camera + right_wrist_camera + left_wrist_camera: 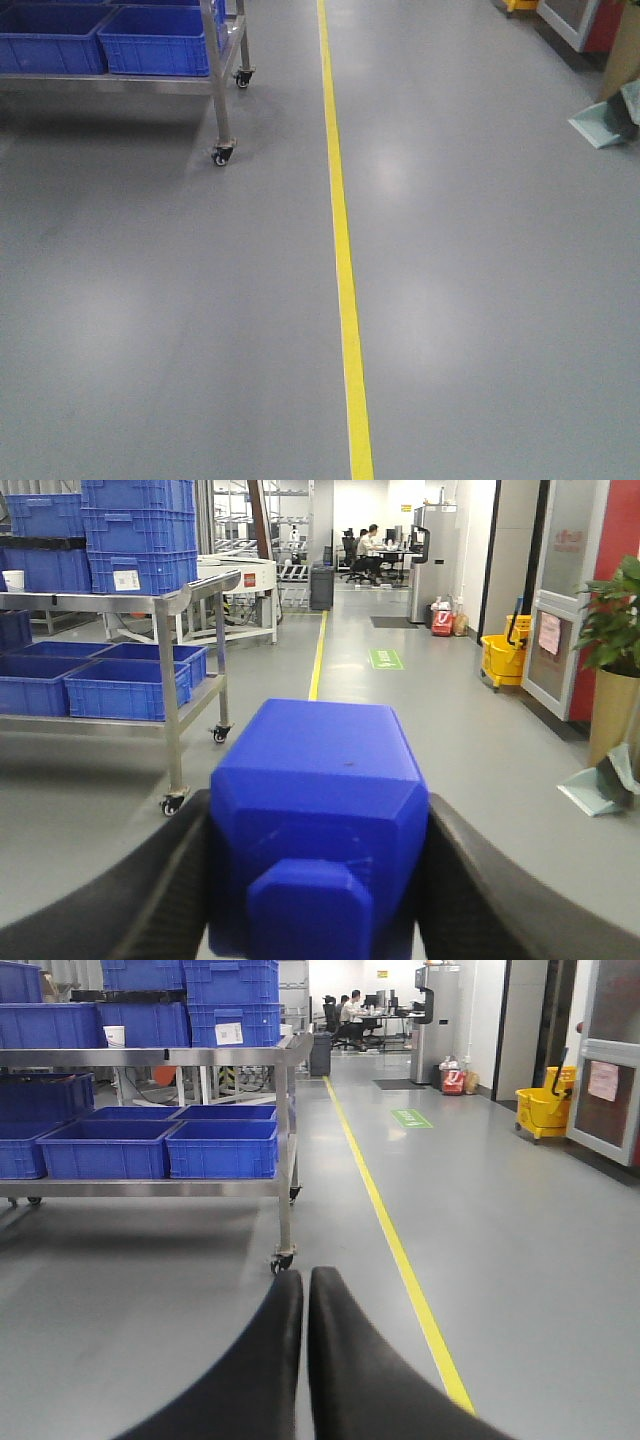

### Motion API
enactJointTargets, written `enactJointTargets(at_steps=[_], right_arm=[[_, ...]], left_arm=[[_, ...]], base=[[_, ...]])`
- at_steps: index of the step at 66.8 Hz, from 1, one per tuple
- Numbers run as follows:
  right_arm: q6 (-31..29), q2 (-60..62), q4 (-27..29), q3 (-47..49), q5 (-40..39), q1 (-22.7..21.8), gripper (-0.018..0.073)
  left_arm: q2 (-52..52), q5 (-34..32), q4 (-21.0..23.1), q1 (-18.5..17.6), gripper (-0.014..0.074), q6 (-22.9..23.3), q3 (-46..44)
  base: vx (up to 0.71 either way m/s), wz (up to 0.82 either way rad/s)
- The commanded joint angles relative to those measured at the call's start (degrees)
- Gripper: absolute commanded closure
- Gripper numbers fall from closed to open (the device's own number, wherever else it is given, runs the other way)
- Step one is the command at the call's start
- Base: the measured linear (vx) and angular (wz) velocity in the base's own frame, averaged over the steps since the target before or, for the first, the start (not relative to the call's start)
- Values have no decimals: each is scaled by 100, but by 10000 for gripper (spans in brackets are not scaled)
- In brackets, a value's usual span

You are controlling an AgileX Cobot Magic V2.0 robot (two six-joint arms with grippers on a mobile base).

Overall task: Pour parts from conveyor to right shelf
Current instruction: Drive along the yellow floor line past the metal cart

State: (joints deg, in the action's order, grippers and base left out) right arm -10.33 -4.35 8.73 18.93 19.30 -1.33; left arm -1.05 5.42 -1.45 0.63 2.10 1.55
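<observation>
Blue block fills the middle of your R wrist view. The right gripper is clamped on it, one dark finger pressed to each side, w/ a raised stud on the face nearest the cam. So the part sits in the R hand, held above the grey floor.

Your left gripper has its two black fingertips pressed together, only a hairline seam btwn them.

The stainless shelf stands ahead on the left side of all three views, on caster wheels, well apart from both grippers. Its lower deck holds large blue bins side by side, and more bins are stacked on the top deck.

A yellow line runs straight away from you down the floor, just right of the shelf's corner leg.

Farther off, on the right of the L wrist view, you've got a yellow mop bucket. The R wrist view shows a potted plant by the wall. People sit at desks at the far end, too small for detail.
</observation>
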Motion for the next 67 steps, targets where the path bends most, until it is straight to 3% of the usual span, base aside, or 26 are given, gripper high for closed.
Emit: enactJointTargets(at_steps=[1,67], right_arm=[[-32,-73,2,157,-465,-5,564],[-32,-73,2,157,-467,-5,564]], left_arm=[[-34,-416,35,-28,603,42,-112],[-34,-416,35,-28,603,42,-112]], base=[[80,9],[73,3]])
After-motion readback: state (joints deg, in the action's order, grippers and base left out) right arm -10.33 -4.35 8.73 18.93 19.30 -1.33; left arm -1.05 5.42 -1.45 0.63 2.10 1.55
